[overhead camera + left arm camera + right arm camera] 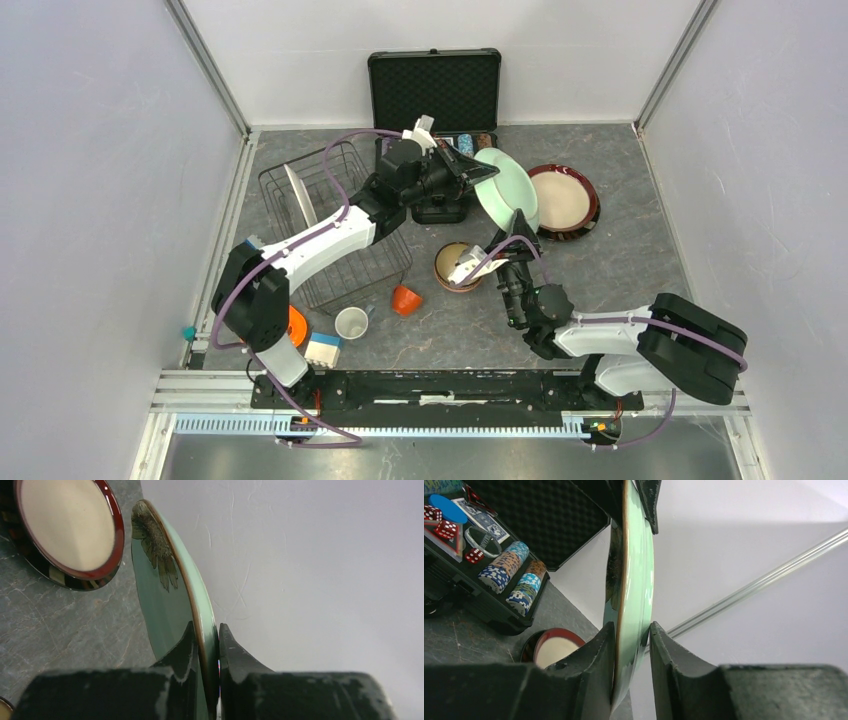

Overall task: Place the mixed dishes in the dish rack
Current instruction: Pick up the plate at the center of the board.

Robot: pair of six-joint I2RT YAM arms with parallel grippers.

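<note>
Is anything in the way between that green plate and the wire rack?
Nothing loose that I can see. The plate is in the air, left gripper and right gripper at its rim; only the left arm crosses the gap to the rack. A white plate stands inside it.

Both arms stretch forward and converge, left gripper [207, 641] pinched narrow, right gripper [633, 636] (jaws slightly parted) opposite it.

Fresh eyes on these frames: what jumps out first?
A teal plate hangs on edge in mid-air over the table, pinched at its upper rim by the left tool while the right tool stands open around its lower rim. Left of it, the black wire dish rack holds one white plate upright.
</note>
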